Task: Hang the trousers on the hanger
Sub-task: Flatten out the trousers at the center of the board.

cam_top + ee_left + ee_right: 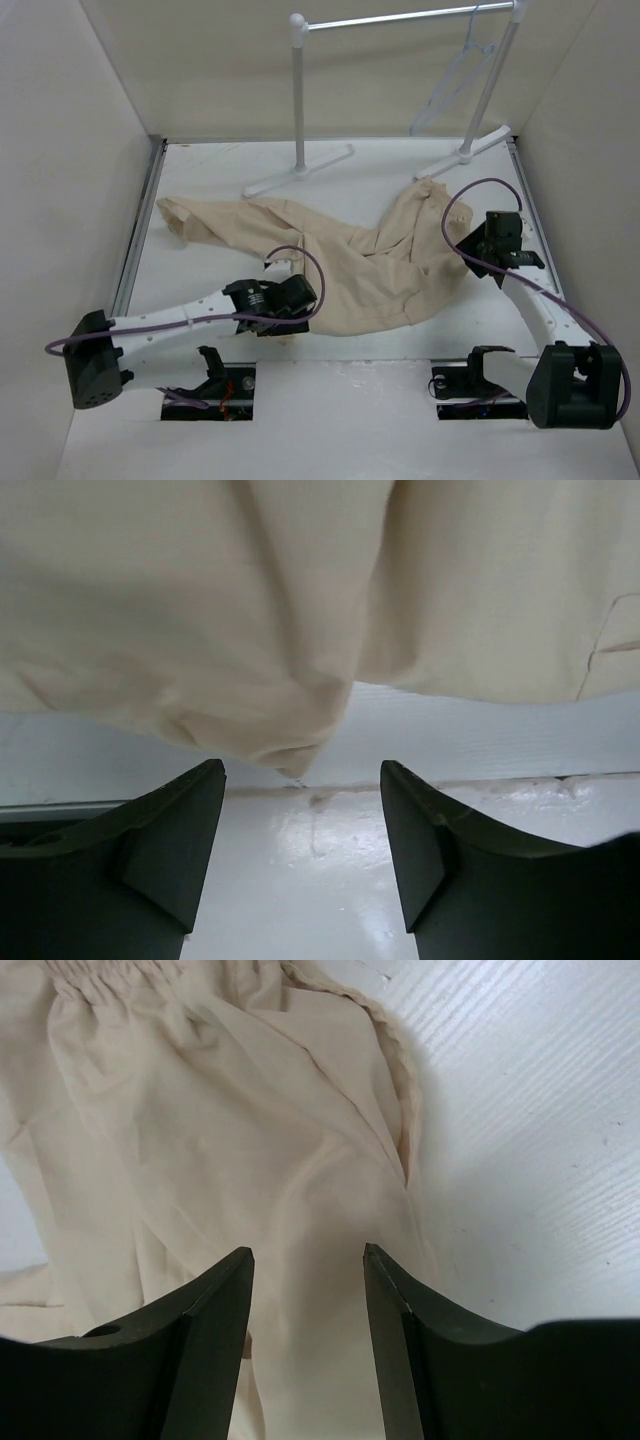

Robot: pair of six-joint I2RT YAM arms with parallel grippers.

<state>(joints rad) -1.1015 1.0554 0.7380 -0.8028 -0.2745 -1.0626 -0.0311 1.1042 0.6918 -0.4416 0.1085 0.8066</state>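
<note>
**Trousers.** The trousers [350, 262] lie flat and wrinkled on the table [215, 170], nowhere lifted. One leg runs out to the far left. A second, narrower length runs to the far right and ends near the foot of the garment rack [298, 95]. The widest part sits near and centre-right. The long axis therefore goes from far left across to the right. A gathered, elasticated edge shows in the right wrist view; whether it is waistband or cuff cannot be told.

**Hanger.** The hanger [452, 85] hangs by its hook from the rack's bar at the far right, bare, well apart from the garment and above it.

**Left gripper.** The left gripper [298, 296] lies at the near-left edge of the cloth. Its jaws stand apart and empty. In its own view a folded corner of the fabric sits just beyond the fingertips, over the gap, not between them.

**Right gripper.** The right gripper [482, 244] sits at the right edge of the garment. Its jaws are also parted and hold nothing; the cloth lies below and ahead of them.

**Assessment.** Neither arm has a hold, so the garment has yet to be gripped. The cloth lies to the right of and beyond the left pincer, and to the left of the right one. The right arm is the nearer to the hanger, which lies beyond it and slightly to its left.
</note>
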